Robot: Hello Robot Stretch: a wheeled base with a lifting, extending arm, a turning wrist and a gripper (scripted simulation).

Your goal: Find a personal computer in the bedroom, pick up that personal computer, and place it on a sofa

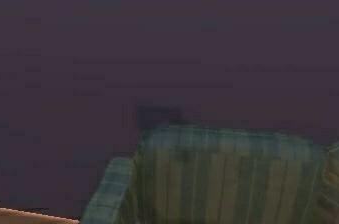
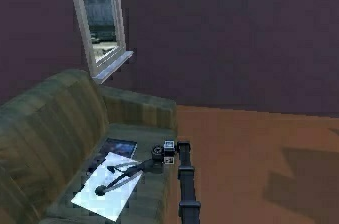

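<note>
Dark purple walls (image 2: pixel 257 50) and an orange wooden floor (image 2: pixel 267 150) surround a green striped sofa (image 2: pixel 37 130). The forward view catches the sofa's end at five o'clock. The arm side view adds a window (image 2: pixel 105 35) at eleven o'clock. At seven o'clock a laptop (image 2: pixel 102 200) lies flat on the seat with the gripper (image 2: pixel 105 186) at it. Whether the gripper holds anything cannot be told.

Dull green with faint darker stripes on the sofa (image 2: pixel 37 130); deep purple on the wall (image 1: pixel 77 70); warm orange-brown on the floor (image 2: pixel 267 150); pale grey on the window frame (image 2: pixel 121 25); whitish grey and dark blue on the laptop (image 2: pixel 92 200); black on the arm (image 2: pixel 187 195).
</note>
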